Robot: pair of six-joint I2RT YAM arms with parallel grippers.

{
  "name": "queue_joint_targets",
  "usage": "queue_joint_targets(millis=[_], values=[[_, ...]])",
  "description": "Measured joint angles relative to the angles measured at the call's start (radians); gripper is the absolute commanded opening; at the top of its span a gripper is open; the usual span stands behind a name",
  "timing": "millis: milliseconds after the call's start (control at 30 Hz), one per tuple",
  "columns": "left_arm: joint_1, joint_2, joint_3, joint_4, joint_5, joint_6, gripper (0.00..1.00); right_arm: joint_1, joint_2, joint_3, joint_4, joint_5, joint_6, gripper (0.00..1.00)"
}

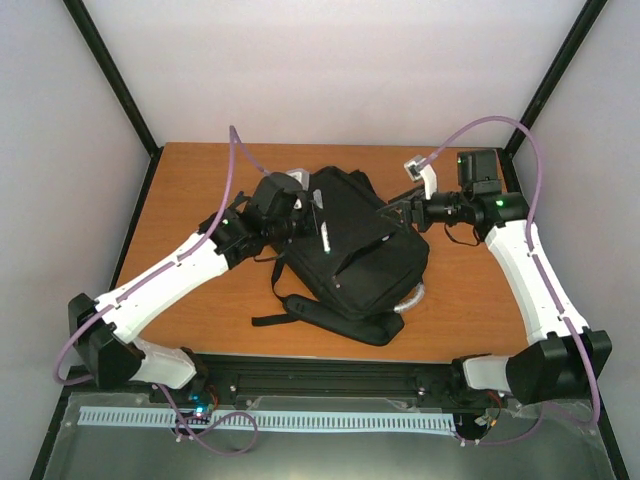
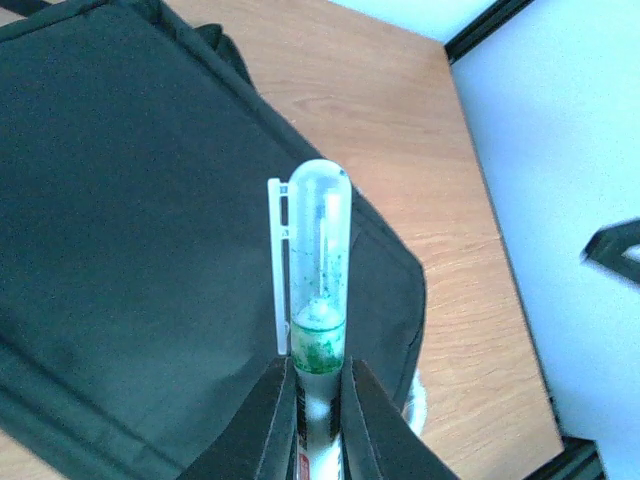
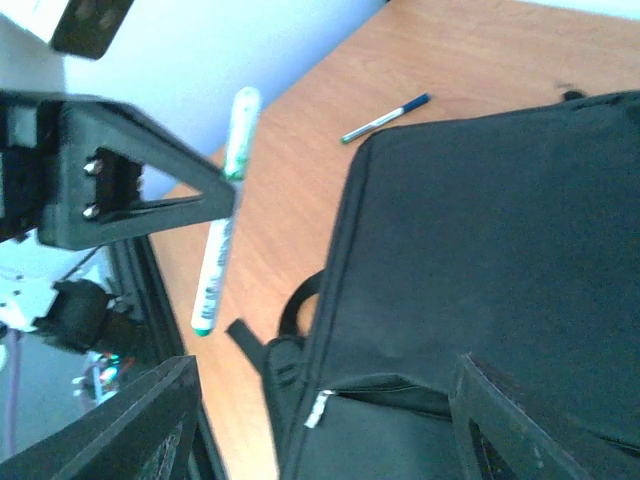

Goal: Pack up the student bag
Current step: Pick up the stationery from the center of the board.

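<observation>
The student bag (image 1: 360,262), a big black backpack, lies flat in the middle of the table. My left gripper (image 1: 308,226) hovers over its left part, shut on a white marker (image 1: 323,238) with a green tip under a clear cap (image 2: 320,240). Its fingers (image 2: 268,425) pinch the barrel just behind the cap, seen from the other side as the marker (image 3: 218,250) hanging in the air. My right gripper (image 1: 393,211) is over the bag's right edge, open, its jaws wide apart above a partly open zip pocket (image 3: 420,388) and its silver zip pull (image 3: 317,408).
A thin blue-and-green pen (image 3: 385,118) lies on the wooden table (image 1: 200,180) beyond the bag. A shoulder strap (image 1: 300,312) trails towards the near edge, and the grey handle (image 1: 413,300) sticks out at the bag's near right. Black frame posts stand at the back corners.
</observation>
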Motion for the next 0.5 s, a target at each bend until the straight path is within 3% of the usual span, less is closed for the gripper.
queue_joint_targets(millis=[300, 500], values=[[0.046, 0.071, 0.011, 0.168, 0.145, -0.066, 0.01, 0.092, 0.053, -0.041, 0.014, -0.051, 0.035, 0.69], [0.048, 0.089, 0.011, 0.243, 0.199, -0.106, 0.01, 0.155, 0.113, -0.036, 0.038, -0.061, 0.053, 0.57]])
